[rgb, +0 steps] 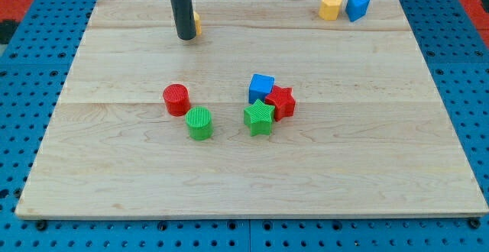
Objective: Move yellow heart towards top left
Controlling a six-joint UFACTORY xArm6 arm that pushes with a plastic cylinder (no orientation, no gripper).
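Your tip, bare rod gripping nothing, sits touching the yellow heart peeking out just right behind it, already near the board's top-left; little travel left, you'd judge.

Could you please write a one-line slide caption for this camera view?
My tip touches the mostly hidden yellow block near the wooden board's top-left.

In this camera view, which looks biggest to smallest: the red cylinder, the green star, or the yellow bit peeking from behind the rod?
1-2. Green star block and red cylinder block: look alike, no ranking.
3. Yellow block: smallest, though mostly hidden behind the dark rod, right of my tip, and farther away.
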